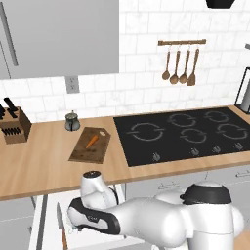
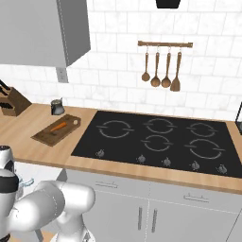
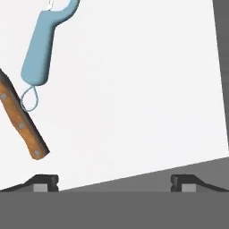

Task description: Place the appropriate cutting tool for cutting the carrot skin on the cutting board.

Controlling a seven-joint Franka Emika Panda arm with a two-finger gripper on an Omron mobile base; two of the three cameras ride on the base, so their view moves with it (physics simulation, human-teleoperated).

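Note:
In the hand view the peeler (image 3: 41,49) lies at the upper left on the white floor of an open drawer, its light-blue handle showing and its head cut off by the frame's top. My gripper (image 3: 115,182) is open, with nothing between its widely spread fingertips, and it is well off to one side of the peeler. The long knife (image 3: 22,123) with a brown handle lies beside the peeler's hanging loop. Up on the counter the dark-brown cutting board (image 1: 84,152) carries the small orange carrot (image 1: 91,141). The board (image 2: 47,134) and carrot (image 2: 58,126) also appear from the right.
The open white drawer (image 1: 51,207) sits below the counter edge, with the knife (image 1: 62,229) inside. A tan knife block (image 1: 14,126) stands far left, a small dark jar (image 1: 72,122) behind the board, and a black cooktop (image 1: 180,132) to the right.

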